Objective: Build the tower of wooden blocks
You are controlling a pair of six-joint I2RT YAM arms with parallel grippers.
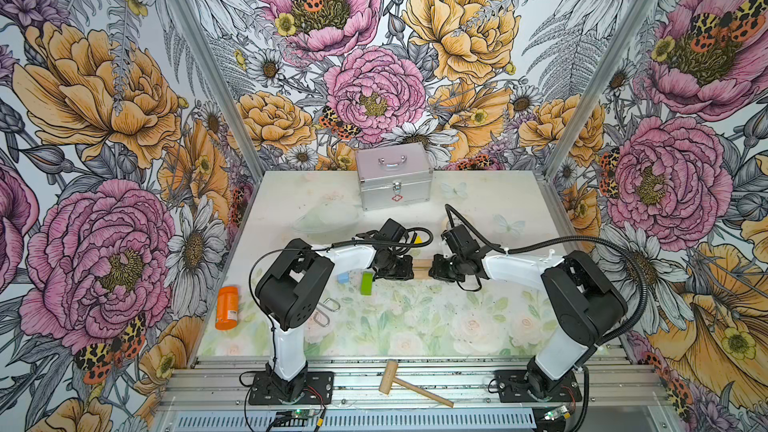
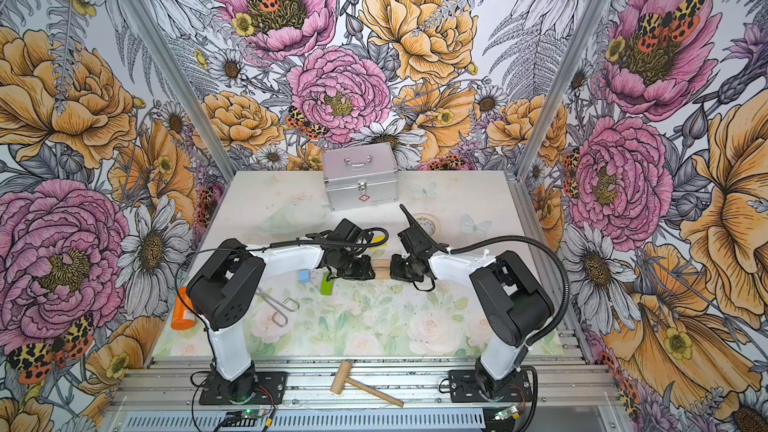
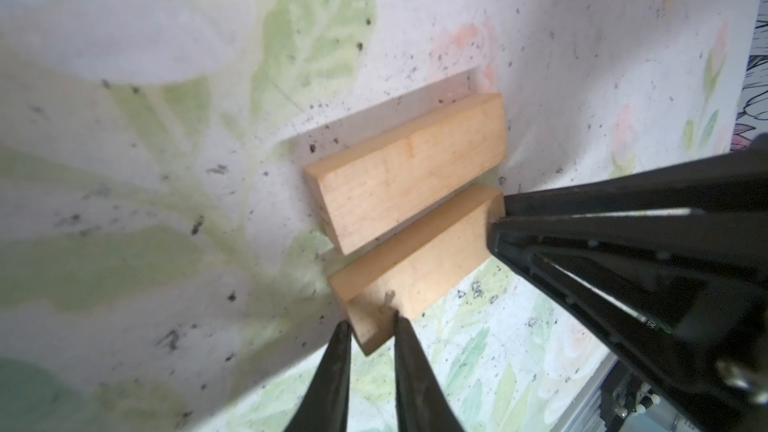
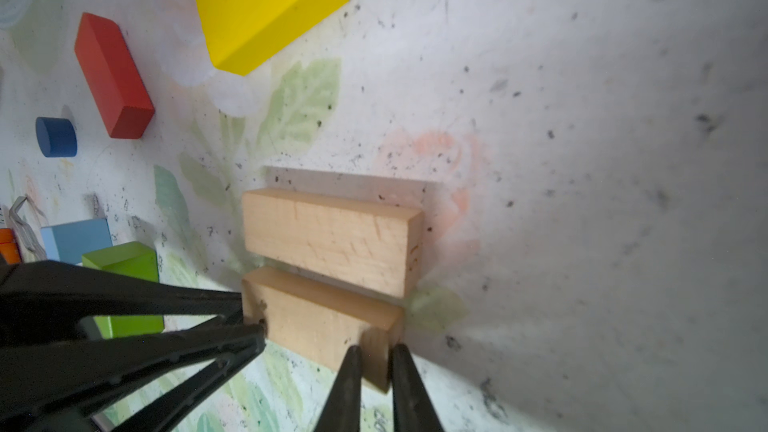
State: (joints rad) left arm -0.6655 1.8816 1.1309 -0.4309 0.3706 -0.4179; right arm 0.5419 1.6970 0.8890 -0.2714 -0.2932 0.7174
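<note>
the only mark to be read is a red cross emblem (image 1: pixel 397 197) on the front of the one silver case (image 1: pixel 392 178) at the back of the desk (image 1: pixel 415 317); the left claw (image 3: pixel 370 322) stands narrow, its fingers pinching one end of the near tan bar (image 3: pixel 415 268); the right claw (image 4: pixel 376 347) is just as narrow and pinches the opposite end of that same bar, so the two claws face each other at mid desk in both top views; the far tan bar (image 3: pixel 411 168) lies just beside it, parallel, a slim gap between; the tower (image 1: pixel 419 267) is only this pair of two tan bars; five more blocks lie loose toward the left arm's side: one yellow bar (image 4: pixel 270 6), one red bar (image 4: pixel 112 76), one dark blue cylinder (image 4: pixel 56 137), one light blue cube (image 4: pixel 77 238), one green bar (image 4: pixel 124 261), cube and green bar close together; seven blocks in all; one wooden mallet (image 1: pixel 415 388) lies on the metal rails in front of the desk; one orange bottle (image 1: pixel 227 307) sits at the desk's left edge
</note>
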